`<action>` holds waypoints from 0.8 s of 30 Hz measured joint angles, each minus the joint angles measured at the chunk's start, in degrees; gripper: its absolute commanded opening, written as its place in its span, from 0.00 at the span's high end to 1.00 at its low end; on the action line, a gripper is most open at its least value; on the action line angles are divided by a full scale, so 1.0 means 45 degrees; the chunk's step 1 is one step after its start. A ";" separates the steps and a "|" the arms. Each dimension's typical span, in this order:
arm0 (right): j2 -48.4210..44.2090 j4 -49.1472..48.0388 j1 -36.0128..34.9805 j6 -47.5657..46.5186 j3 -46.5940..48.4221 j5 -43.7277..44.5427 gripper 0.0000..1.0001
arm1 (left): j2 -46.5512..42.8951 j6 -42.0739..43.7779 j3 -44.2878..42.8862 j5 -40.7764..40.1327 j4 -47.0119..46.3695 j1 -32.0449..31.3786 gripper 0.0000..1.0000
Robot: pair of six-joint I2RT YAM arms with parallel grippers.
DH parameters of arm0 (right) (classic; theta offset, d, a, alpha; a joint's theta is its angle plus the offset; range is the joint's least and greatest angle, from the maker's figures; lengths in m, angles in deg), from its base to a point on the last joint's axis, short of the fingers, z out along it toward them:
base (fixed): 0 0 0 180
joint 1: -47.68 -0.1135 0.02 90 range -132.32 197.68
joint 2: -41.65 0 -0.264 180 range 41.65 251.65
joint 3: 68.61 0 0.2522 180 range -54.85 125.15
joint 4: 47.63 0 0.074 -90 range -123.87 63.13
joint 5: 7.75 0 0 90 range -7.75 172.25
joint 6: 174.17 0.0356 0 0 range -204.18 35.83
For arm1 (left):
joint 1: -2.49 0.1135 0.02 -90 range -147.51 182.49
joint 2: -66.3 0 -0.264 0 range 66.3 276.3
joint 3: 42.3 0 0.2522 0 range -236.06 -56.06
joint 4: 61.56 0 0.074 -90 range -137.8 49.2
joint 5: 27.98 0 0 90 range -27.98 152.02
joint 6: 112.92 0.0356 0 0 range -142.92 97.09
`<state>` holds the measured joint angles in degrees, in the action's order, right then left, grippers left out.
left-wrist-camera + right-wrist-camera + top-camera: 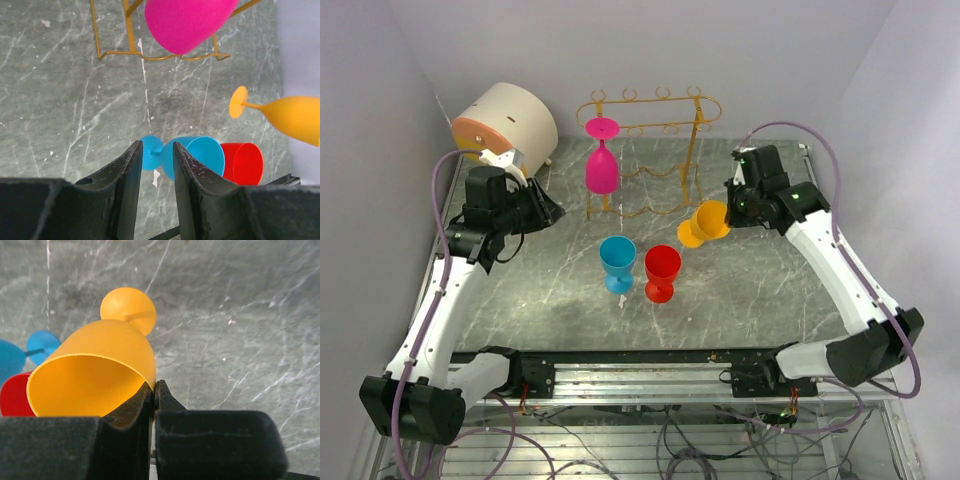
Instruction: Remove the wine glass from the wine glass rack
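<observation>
The right gripper (727, 214) pinches the rim of the orange glass (705, 223), one finger inside the bowl and one outside, pressed together on the wall. The glass is held in the air, tilted on its side, near the rack's (695, 140) right upright, with its mouth to the right at the fingers and its foot pointing left and slightly near. A pink glass (601, 166) hangs upside down on the rack. The left gripper (546, 209), fingers slightly spread, holds nothing.
</observation>
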<state>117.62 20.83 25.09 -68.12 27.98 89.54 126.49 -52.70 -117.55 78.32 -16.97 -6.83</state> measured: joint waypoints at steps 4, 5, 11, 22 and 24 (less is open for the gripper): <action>0.0816 0.0019 0.0005 -0.0078 -0.0607 -0.0743 1.00 | -0.0068 0.0321 0.0083 -0.0355 0.0170 0.0000 0.59; 0.1001 0.0058 0.0005 -0.0097 -0.0704 -0.0860 1.00 | -0.0126 0.0389 0.0165 -0.0437 0.0180 0.0000 0.59; 0.1438 0.0262 0.0005 -0.0311 -0.0792 -0.1185 1.00 | -0.0321 0.0597 0.0826 -0.0806 0.0219 0.0000 0.60; 0.1685 0.0442 -0.0204 -0.0597 -0.1229 -0.1132 0.96 | -0.0180 0.0787 0.1481 -0.1020 0.0355 0.0000 0.59; 0.1749 0.0452 -0.0287 -0.0641 -0.1248 -0.1098 0.92 | -0.0180 0.0816 0.1569 -0.1030 0.0355 0.0000 0.57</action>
<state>125.49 22.86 23.80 -71.01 22.36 84.60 125.68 -49.02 -110.49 73.69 -15.38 -6.83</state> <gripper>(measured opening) 0.033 0.410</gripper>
